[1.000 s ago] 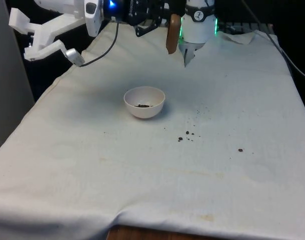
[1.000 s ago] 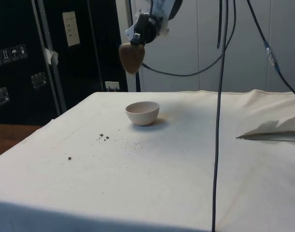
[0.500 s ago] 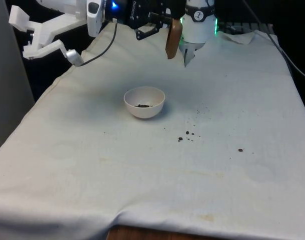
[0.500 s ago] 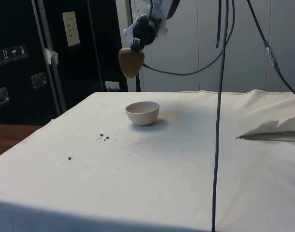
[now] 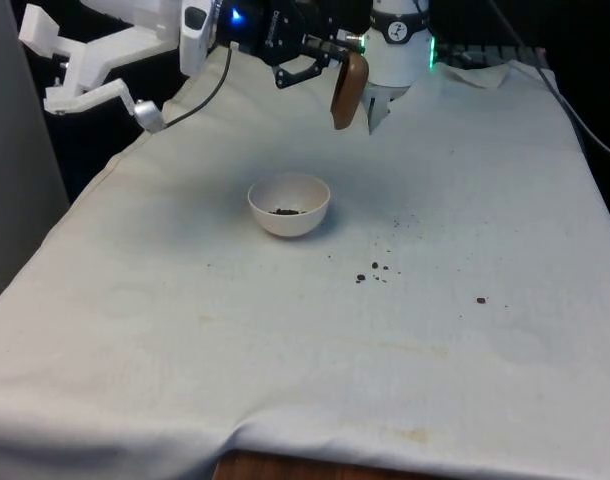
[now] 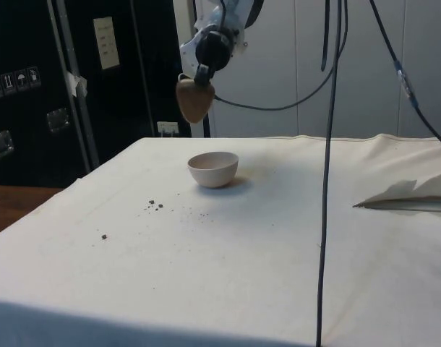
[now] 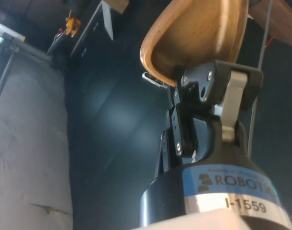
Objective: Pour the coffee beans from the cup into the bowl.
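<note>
The end effector (image 5: 335, 62) grips the brown wooden cup (image 5: 347, 91) by its rim, tipped steeply, high over the worktop (image 5: 465, 200) to the right of the white bowl (image 5: 289, 204); spilled beans (image 5: 373, 271) suggest centring it over the bowl before tipping further

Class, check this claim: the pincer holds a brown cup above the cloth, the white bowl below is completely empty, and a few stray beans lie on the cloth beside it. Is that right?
One detail is wrong. The white bowl is not empty: the front view shows a few coffee beans in its bottom. The rest stands: the pincer holds the brown cup above the cloth, and stray beans lie beside the bowl.
</note>
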### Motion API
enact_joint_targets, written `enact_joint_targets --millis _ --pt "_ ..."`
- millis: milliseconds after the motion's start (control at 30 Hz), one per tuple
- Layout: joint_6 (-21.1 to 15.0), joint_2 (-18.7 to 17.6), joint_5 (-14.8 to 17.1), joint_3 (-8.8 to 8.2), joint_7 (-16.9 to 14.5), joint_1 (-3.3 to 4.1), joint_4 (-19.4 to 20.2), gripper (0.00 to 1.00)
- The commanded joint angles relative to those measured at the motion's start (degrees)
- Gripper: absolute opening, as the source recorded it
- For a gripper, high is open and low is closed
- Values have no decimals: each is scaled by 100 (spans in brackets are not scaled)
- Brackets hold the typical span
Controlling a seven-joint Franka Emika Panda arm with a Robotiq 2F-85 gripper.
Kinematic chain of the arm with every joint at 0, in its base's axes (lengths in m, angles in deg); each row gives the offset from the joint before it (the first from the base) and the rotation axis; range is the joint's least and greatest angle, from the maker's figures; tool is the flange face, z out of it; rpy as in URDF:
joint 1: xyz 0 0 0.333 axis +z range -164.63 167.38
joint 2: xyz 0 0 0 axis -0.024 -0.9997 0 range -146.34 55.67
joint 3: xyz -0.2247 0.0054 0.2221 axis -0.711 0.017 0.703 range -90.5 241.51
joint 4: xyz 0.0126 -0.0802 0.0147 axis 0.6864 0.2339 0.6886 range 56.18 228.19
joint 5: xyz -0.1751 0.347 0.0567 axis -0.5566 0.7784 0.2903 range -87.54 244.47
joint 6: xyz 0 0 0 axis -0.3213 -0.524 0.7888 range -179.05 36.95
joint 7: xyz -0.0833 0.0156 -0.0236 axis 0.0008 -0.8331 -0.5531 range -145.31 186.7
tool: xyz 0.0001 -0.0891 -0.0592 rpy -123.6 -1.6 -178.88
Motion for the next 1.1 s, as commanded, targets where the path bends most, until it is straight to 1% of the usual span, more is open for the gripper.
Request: enact_joint_targets --millis 0,67,100,133,167,333,367,400,567,633,667,700,933,967,1000,1067 --pt "-155 57 -46 -69 0 109 74 0" --pt "-218 74 -97 -46 6 120 74 0" --pt "-97 34 -92 29 0 23 0 0" --pt "-252 86 -120 -29 6 126 74 0" --pt "-315 103 -172 6 11 126 74 0" --pt "-458 138 -281 52 23 155 63 0" --pt "-350 97 -275 132 0 63 0 0" --pt "-521 155 -332 80 23 160 63 0" --pt "-670 189 -435 126 34 189 63 0" --pt "-762 206 -510 166 40 189 57 0" --pt "-636 166 -487 235 6 97 0 0" --pt "-802 218 -533 183 46 189 57 0" --pt "-1049 269 -705 286 74 189 52 0" --pt "-928 229 -682 350 40 103 0 0" --pt "-1077 275 -728 298 80 189 52 0" --pt "-1152 292 -773 327 92 189 52 0"
